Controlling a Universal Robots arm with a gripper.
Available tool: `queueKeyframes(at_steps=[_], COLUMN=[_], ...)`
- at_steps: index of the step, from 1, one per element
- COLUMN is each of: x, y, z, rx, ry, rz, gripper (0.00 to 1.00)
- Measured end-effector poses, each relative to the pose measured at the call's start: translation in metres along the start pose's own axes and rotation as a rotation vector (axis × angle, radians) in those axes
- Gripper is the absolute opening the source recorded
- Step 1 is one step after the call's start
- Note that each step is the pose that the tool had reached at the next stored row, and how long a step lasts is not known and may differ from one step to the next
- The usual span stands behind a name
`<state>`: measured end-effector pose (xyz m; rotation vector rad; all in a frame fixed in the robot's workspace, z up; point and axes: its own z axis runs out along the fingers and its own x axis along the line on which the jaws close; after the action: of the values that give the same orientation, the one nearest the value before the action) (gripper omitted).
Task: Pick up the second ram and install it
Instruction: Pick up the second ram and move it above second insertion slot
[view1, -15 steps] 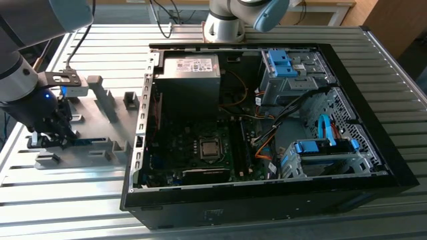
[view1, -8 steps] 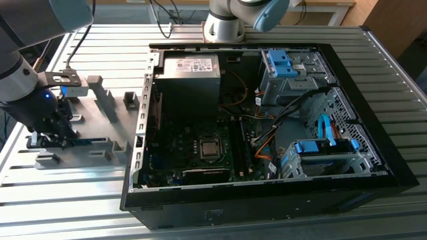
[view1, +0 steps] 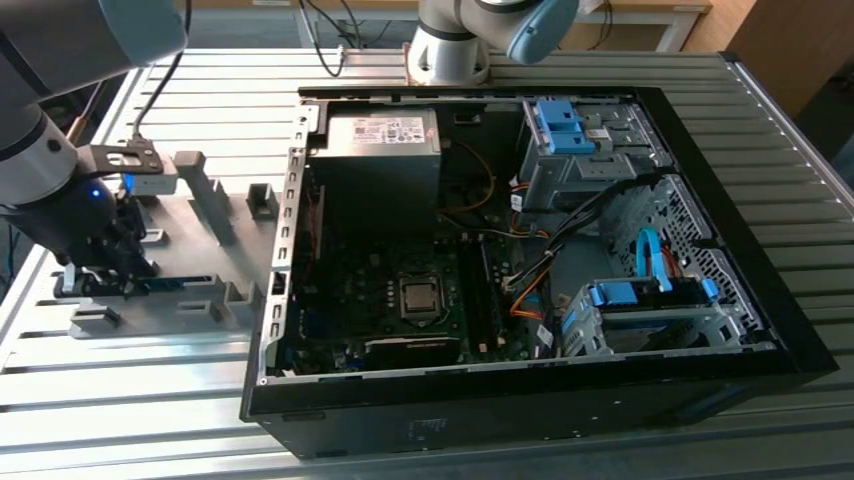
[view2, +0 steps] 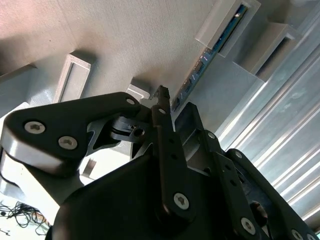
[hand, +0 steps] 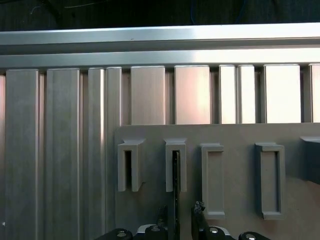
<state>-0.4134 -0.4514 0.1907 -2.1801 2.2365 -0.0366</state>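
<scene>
Gripper (view1: 115, 284) is down over the grey slotted tray (view1: 230, 300) at the exterior view's left, beside the open computer case (view1: 747, 250). The second ram (hand: 175, 182) stands on edge in its tray slot. The jaws straddle it, parted and not clamped.

The long, thin blue-green circuit-board ram stick (view1: 180, 282) stands on its long edge, seated in a slot of the grey plastic tray (hand: 235, 135). One end lies between the tips of the pincer (hand: 180, 217), whose jaws stand apart around it. The rest reaches straight away from the pincer.
</scene>
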Motion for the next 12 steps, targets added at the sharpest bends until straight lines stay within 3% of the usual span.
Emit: queueKeyframes(at_steps=[5, 6, 12], x=[0.0, 0.0, 0.0], y=[0.0, 0.0, 0.0], z=[0.0009, 0.0011, 0.002], rx=[0.0, 0.0, 0.0001], ry=[0.0, -0.0001, 0.0001], rz=[0.0, 0.0, 0.0], gripper=[0.31, 0.24, 0.24])
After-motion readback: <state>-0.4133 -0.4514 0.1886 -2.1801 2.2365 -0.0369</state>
